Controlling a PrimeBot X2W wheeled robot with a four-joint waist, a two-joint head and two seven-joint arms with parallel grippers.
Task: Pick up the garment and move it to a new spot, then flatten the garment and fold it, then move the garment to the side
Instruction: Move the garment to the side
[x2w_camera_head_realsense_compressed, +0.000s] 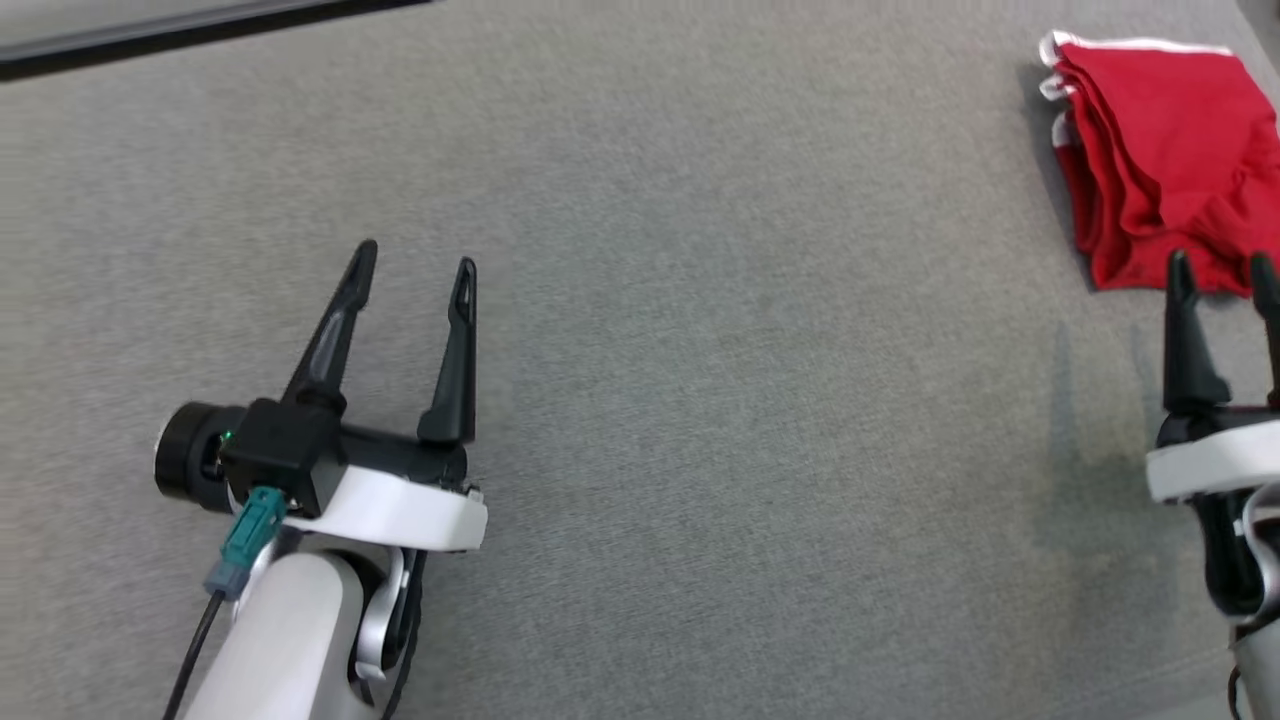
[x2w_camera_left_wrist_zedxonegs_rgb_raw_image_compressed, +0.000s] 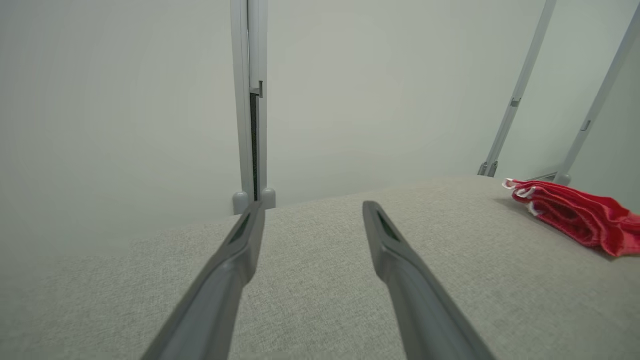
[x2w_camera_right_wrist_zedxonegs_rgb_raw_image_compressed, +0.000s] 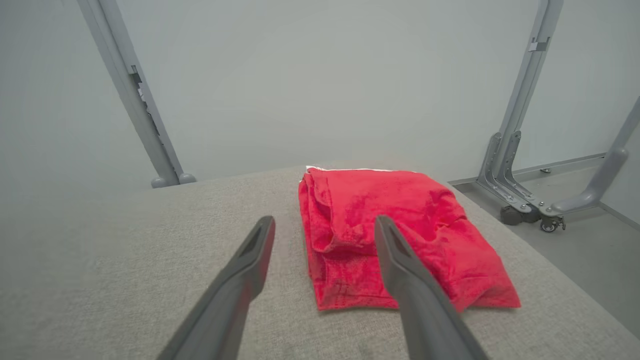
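The garment (x2w_camera_head_realsense_compressed: 1160, 160) is red with white trim and lies folded in a thick bundle at the far right of the grey fabric surface (x2w_camera_head_realsense_compressed: 700, 350). My right gripper (x2w_camera_head_realsense_compressed: 1222, 275) stands open just short of its near edge, nothing between the fingers. In the right wrist view the garment (x2w_camera_right_wrist_zedxonegs_rgb_raw_image_compressed: 390, 235) lies ahead of the open right gripper (x2w_camera_right_wrist_zedxonegs_rgb_raw_image_compressed: 322, 222), whose right finger overlaps it in the picture. My left gripper (x2w_camera_head_realsense_compressed: 418, 262) is open and empty at the lower left, far from the cloth. The left wrist view has the garment (x2w_camera_left_wrist_zedxonegs_rgb_raw_image_compressed: 575, 215) at its right edge, past the open left gripper (x2w_camera_left_wrist_zedxonegs_rgb_raw_image_compressed: 312, 207).
A dark strip (x2w_camera_head_realsense_compressed: 180, 35) marks the surface's far edge at the upper left. Grey metal frame posts (x2w_camera_right_wrist_zedxonegs_rgb_raw_image_compressed: 130, 95) and a wheeled base (x2w_camera_right_wrist_zedxonegs_rgb_raw_image_compressed: 530, 205) stand on the floor beyond the surface. A pale wall closes the background.
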